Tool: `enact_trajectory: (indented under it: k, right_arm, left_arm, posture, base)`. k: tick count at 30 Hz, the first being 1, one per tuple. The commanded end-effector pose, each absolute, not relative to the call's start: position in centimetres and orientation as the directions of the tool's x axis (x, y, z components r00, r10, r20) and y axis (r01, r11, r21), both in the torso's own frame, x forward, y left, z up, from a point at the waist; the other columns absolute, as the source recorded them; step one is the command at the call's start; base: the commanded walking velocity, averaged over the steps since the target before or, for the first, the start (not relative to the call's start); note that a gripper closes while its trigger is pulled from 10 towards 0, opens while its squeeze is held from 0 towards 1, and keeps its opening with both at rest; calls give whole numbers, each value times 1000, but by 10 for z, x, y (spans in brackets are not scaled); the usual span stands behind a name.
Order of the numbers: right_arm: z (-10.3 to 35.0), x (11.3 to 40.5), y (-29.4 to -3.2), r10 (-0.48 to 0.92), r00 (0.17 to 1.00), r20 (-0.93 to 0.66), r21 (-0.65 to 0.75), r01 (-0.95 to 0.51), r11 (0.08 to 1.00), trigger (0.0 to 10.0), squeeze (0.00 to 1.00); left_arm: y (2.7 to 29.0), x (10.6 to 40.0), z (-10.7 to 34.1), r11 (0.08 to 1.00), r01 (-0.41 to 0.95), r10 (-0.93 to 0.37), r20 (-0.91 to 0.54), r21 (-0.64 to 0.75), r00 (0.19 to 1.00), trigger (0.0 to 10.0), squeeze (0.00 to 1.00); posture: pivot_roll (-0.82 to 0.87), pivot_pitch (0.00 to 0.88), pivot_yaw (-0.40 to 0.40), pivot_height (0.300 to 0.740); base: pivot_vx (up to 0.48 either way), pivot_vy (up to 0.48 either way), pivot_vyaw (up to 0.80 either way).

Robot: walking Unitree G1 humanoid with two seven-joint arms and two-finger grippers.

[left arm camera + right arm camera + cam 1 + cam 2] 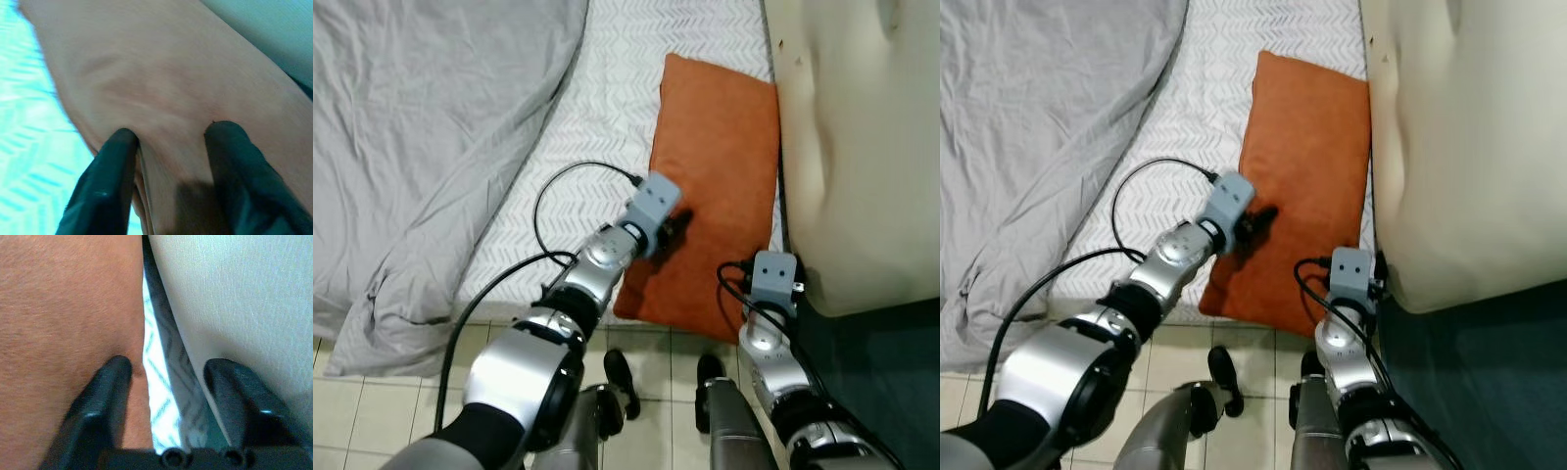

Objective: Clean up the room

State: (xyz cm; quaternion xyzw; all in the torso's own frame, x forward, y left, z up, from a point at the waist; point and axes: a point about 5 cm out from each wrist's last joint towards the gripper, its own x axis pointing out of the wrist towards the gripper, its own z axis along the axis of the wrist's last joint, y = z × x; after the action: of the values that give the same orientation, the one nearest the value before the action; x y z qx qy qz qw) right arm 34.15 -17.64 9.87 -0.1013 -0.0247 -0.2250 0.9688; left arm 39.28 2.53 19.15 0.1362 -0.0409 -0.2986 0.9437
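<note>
While the orange pillow (717, 186) lies on the patterned sheet (607, 117) at the bed's edge, beside a cream cushion (862, 147), the left gripper (168, 142) hovers above it, fingers apart. The right gripper (166, 377) is held spread at the gap between pillow and cushion. A grey blanket (421, 147) is bunched on the left.

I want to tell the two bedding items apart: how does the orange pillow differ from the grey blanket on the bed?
The orange pillow is rust-coloured, while the grey blanket is pale grey. The pillow lies flat as a neat rectangle; the blanket is rumpled in loose folds. The pillow sits at the bed's right side against the cream headboard, with the left gripper open above its edge; the blanket covers the left side, untouched. Both lie on the patterned sheet.
</note>
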Motion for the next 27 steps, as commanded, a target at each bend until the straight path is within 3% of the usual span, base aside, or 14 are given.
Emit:
enact_trajectory:
  k: [1, 5, 7, 12, 13, 18, 21, 22, 23, 27]
  right_arm:
    - [136, 344, -185, -428, 861, 275, -162, 480, 862, 10000, 1000]
    - [158, 339, -181, -367, 857, 363, -146, 441, 885, 10000, 1000]
    - [177, 336, -179, -289, 856, 428, -159, 386, 909, 10000, 1000]
    - [188, 338, -172, -201, 890, 410, -127, 274, 953, 10000, 1000]
    - [190, 339, -169, -192, 902, 386, -83, 241, 967, 10000, 0]
    - [176, 345, -160, -160, 970, 181, 199, 123, 972, 10000, 0]
    - [160, 349, -154, -109, 992, 65, 267, 88, 960, 10000, 0]
    - [139, 353, -153, -71, 996, -53, 313, 84, 946, 10000, 0]
    - [132, 355, -153, -56, 994, -92, 347, 85, 934, 10000, 0]
    - [129, 362, -153, -31, 990, -136, 420, 86, 903, 10000, 0]
  left_arm:
    - [36, 396, 201, 813, 531, -560, 76, 239, 825, 10000, 1000]
    - [60, 397, 194, 840, 512, -534, 112, 177, 838, 10000, 1000]
    - [81, 392, 174, 868, 492, -497, 118, 64, 860, 10000, 1000]
    - [90, 376, 147, 861, 508, -502, 129, -12, 855, 10000, 1000]
    - [95, 371, 142, 863, 504, -497, 135, -30, 857, 10000, 1000]
    - [113, 344, 120, 875, 482, -473, 127, -50, 872, 10000, 1000]
    - [123, 328, 111, 876, 481, -476, 98, -36, 874, 10000, 1000]
    - [134, 312, 97, 879, 476, -474, 47, -27, 879, 10000, 584]
    - [137, 305, 91, 877, 479, -479, 26, -29, 878, 10000, 0]
    - [142, 286, 76, 873, 487, -487, -24, -27, 873, 10000, 0]
  posture:
    - [-287, 551, 117, 740]
    - [-261, 545, 103, 740]
    - [-227, 538, 92, 740]
    - [-208, 525, 78, 740]
    - [-203, 518, 76, 740]
    - [-159, 475, 72, 740]
    - [-145, 467, 73, 740]
    - [-110, 449, 71, 740]
    - [-106, 446, 70, 740]
    - [-91, 435, 68, 740]
  base:
    - [0, 0, 0]
    - [0, 0, 0]
    - [0, 0, 0]
    - [0, 0, 0]
    - [0, 0, 0]
    - [0, 0, 0]
    - [0, 0, 0]
    - [0, 0, 0]
    - [0, 0, 0]
    - [0, 0, 0]
